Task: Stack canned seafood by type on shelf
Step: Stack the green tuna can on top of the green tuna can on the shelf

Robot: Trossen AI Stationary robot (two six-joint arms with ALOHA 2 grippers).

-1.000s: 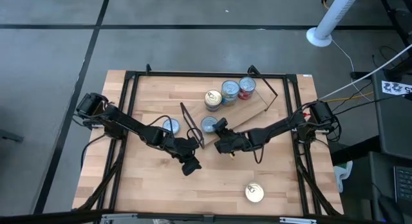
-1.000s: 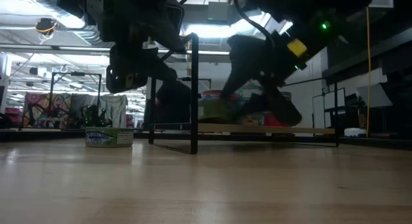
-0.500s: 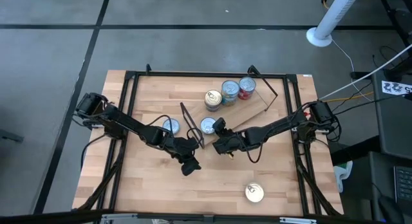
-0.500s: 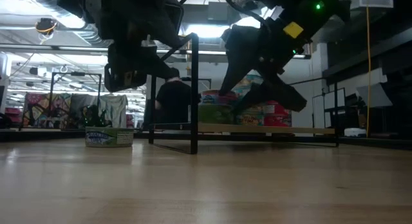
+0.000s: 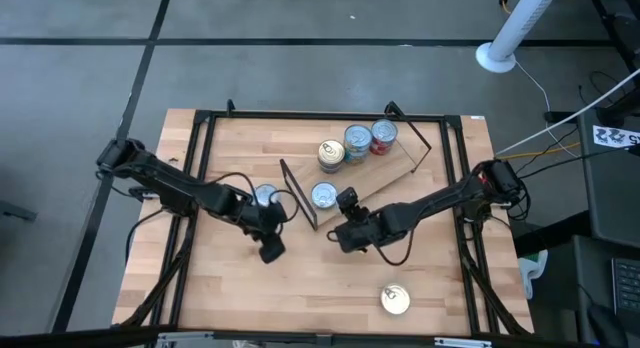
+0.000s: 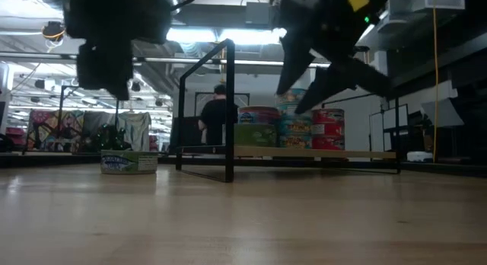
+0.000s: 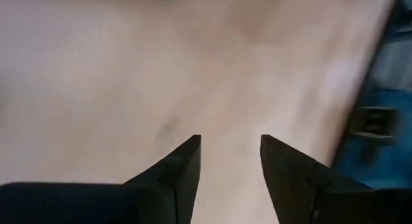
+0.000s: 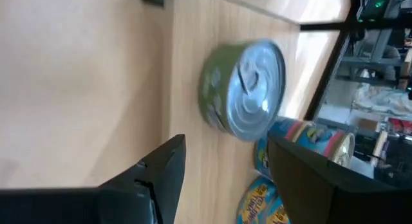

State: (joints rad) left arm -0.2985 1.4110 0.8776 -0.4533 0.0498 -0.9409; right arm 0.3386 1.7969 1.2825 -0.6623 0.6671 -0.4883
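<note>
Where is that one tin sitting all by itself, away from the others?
In the high view, the lone tin sits on the bare tabletop near the front edge, right of centre. It lies well clear of the shelf and in front of the right gripper.

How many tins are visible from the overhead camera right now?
6. Three stacks cluster at the shelf's far end: gold tin, blue tin, red tin. One lone tin sits on the shelf's near end, one tabletop tin by the left arm, one front tin. Stacked tins below are hidden.

Four tins (image 5: 347,151) (on shelf (image 5: 385,173))
</note>
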